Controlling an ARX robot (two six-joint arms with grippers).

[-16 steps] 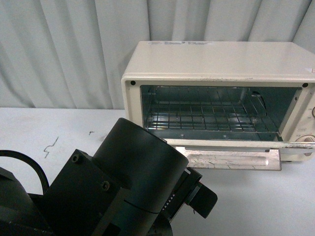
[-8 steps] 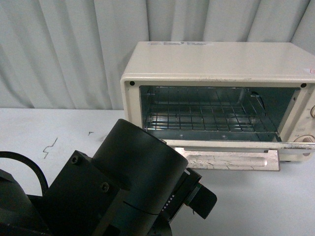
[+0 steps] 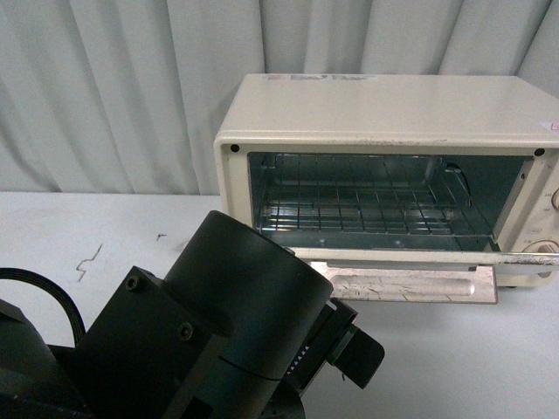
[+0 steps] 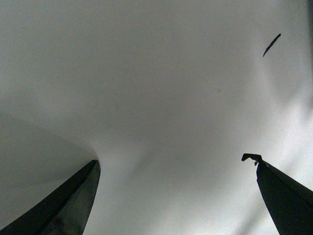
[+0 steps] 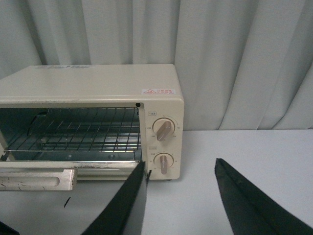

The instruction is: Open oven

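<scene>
The cream-white oven (image 3: 384, 109) stands on the table with its door (image 3: 410, 281) swung partly down and the wire rack (image 3: 367, 205) showing inside. The right wrist view takes in the oven (image 5: 93, 83), its two round knobs (image 5: 163, 129) and the lowered door (image 5: 36, 178). My right gripper (image 5: 181, 169) is open a short way in front of the knob side, touching nothing. My left gripper (image 4: 176, 161) is open over bare white table. In the front view only the left arm's dark body (image 3: 201, 340) shows, low at the left.
Grey curtains (image 3: 113, 87) hang behind the oven. The white table (image 3: 79, 227) carries small dark marks (image 3: 87, 259) at the left. Bare table (image 5: 254, 152) lies to the right of the oven.
The oven door has not moved. The left arm has hardly moved.
</scene>
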